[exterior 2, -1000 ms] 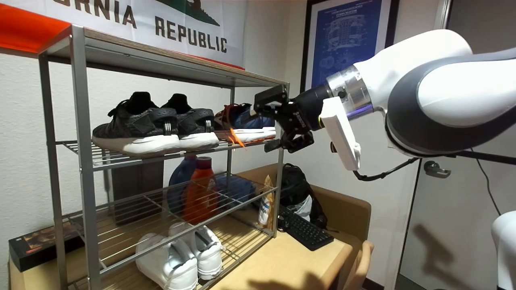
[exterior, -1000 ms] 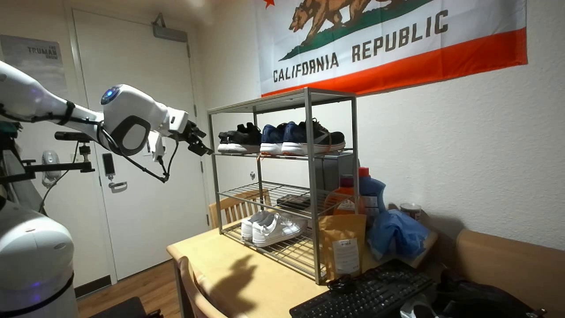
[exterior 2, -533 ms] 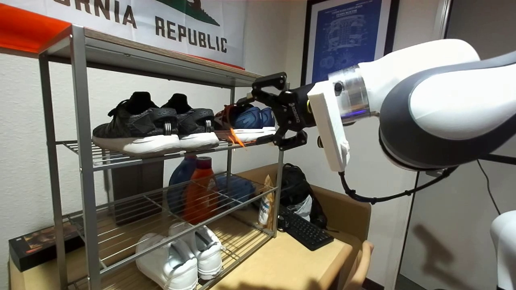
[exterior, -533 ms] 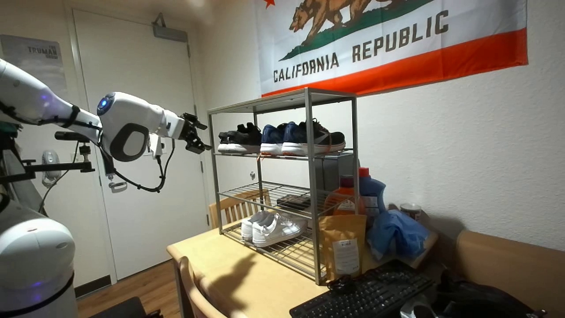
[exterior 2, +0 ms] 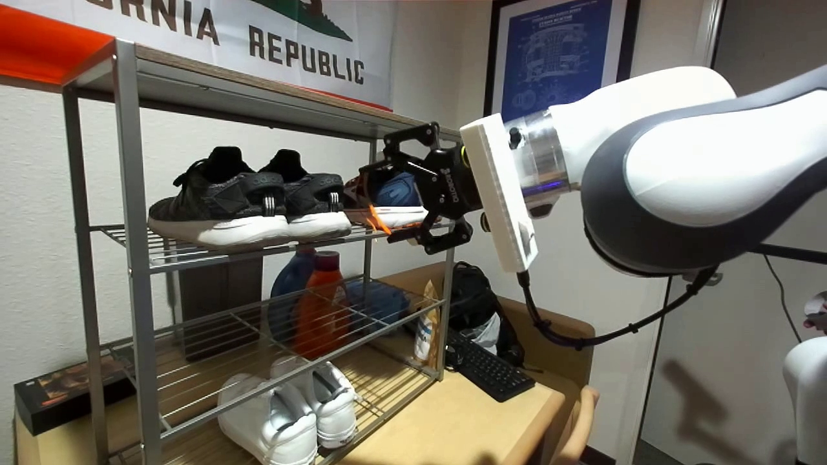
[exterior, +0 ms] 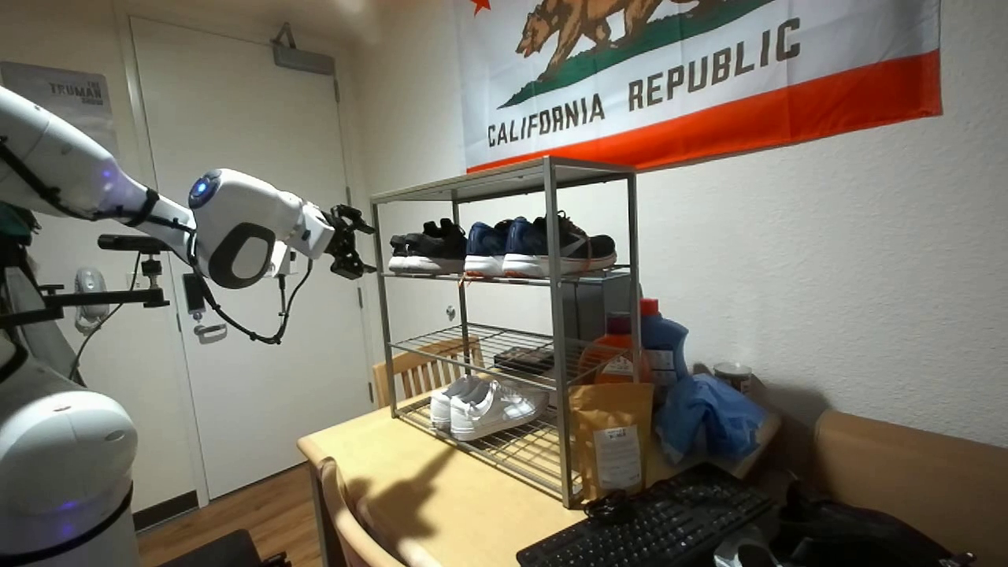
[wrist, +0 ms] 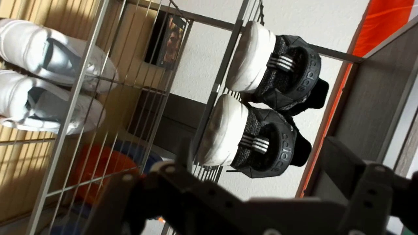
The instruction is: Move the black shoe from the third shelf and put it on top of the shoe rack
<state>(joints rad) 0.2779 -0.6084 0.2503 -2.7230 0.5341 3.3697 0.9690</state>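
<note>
In both exterior views, two black shoes (exterior 2: 236, 201) with white soles sit side by side at the left of the third shelf (exterior 2: 194, 260) of a grey shoe rack (exterior 2: 134, 194), blue shoes (exterior: 524, 242) to their right. White shoes (exterior: 480, 413) rest at the rack's bottom, just above a wooden tabletop (exterior: 354, 445). The claw (exterior 2: 379, 204) is near the third shelf, level with the black shoes but apart from them, its jaws spread wide and holding nothing.

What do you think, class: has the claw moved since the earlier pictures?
Yes. In an exterior view the claw has moved toward the picture's left, reaching farther past the shoe rack's right-hand front post.
</note>
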